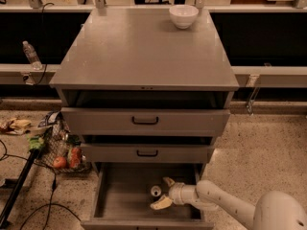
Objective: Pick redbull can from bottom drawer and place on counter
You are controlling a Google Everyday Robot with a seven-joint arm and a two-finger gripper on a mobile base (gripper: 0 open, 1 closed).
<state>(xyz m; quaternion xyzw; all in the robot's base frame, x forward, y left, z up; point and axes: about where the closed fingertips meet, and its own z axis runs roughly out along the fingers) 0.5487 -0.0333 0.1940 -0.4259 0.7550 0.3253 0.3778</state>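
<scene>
The claw (160,193) sits low inside the bottom drawer (120,200), reaching in from the right and pointing left, with its two pale fingers (161,204) spread wide, one toward the back of the drawer and one toward the front. The can (156,190) stands upright on the drawer floor with its silver top facing up, right at the mouth of the claw, between the two fingertips. Whether either finger touches it cannot be told, and the claw holds nothing. Behind the claw a white wrist leads into the white arm (225,206), which runs down and right to the lower right corner of the view. The bottom drawer is pulled well out, and the can is the only loose thing on its grey floor. Above it the middle drawer (115,153) and the top drawer (105,121) are each slightly open, each with a black handle at the centre of its front. The counter (134,51) is a broad, smooth grey top, and a white bowl (183,16) stands at its far edge, right of centre. The cabinet stands on a pale speckled floor (268,147). To its left lie a wire basket (60,150) with red and green items in it and some black cables (29,214). A clear bottle (31,54) stands on a long ledge behind, at the left.
</scene>
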